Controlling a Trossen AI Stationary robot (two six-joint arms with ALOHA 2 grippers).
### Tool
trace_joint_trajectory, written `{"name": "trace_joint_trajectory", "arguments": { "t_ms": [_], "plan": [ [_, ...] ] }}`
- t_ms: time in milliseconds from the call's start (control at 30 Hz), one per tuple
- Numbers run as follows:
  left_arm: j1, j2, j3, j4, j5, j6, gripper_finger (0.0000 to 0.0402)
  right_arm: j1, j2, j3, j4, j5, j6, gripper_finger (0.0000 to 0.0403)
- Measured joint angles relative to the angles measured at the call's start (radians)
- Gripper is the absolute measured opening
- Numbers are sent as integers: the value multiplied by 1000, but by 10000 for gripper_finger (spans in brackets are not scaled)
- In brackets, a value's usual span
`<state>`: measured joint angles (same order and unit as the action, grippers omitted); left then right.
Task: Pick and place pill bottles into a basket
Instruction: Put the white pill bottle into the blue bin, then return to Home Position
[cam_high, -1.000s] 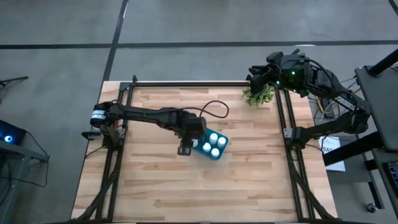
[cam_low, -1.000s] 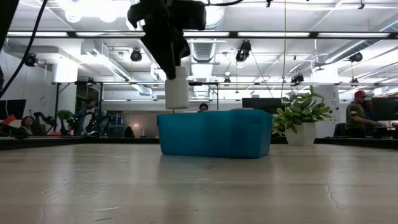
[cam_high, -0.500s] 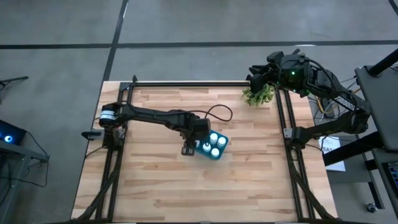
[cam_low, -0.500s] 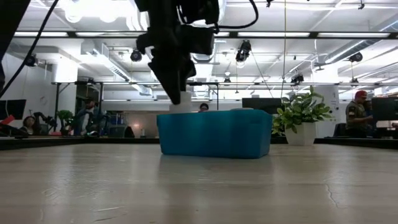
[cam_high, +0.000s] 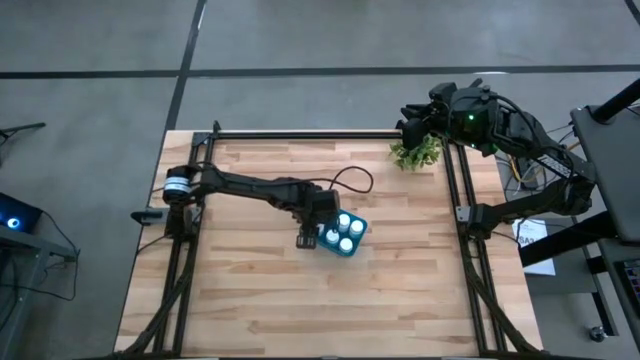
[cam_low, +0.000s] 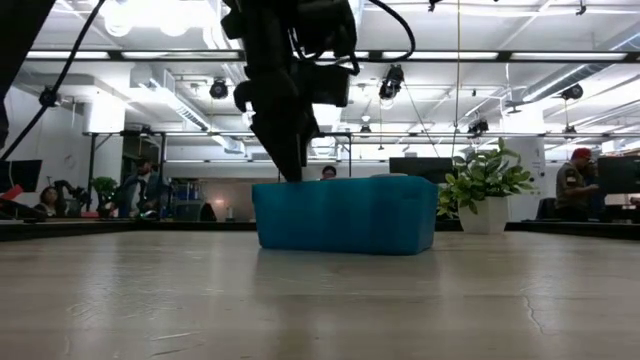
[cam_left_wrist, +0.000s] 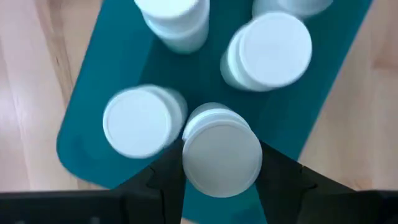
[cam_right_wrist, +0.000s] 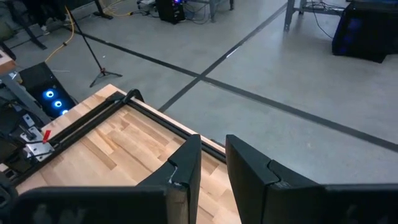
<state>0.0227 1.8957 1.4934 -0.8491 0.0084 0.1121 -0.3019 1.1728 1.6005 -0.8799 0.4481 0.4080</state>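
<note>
The left gripper (cam_left_wrist: 221, 180) held a pill bottle (cam_left_wrist: 221, 152) low inside the basket (cam_left_wrist: 93, 124) beside others, apparently ready for release, while the right gripper (cam_right_wrist: 212, 163), its jaws narrowly parted and empty, waited off the table's corner.

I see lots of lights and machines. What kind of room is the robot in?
Probably a big robot lab or workshop: pipes and lamps on the open ceiling, people at desks behind the wooden table, and a bare concrete floor.

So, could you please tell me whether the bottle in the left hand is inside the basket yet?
Yes: the left hand holds the bottle upright, lowered within the basket walls.
</note>
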Motion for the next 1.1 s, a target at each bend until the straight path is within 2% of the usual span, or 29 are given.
{"name": "trace_joint_trajectory", "arguments": {
  "t_ms": [300, 500, 600, 800, 1100],
  "plan": [
    [0, 13, -30, 5, 5, -1, 141, 0, 1, 0, 0, 4, -5, 68],
    [0, 16, -31, 28, 7, -2, 214, 0, 3, 0, 0, 5, -5, 68],
    [0, 16, -24, 28, 7, -4, 232, 0, 3, 0, 0, 6, -7, 68],
    [-1, 1, 2, 27, 7, -4, 237, 0, 3, 0, 0, 6, -10, 68],
    [-3, -135, 38, 25, 8, -52, 239, 1, -19, 0, 27, -13, -18, 68]
  ]
}}
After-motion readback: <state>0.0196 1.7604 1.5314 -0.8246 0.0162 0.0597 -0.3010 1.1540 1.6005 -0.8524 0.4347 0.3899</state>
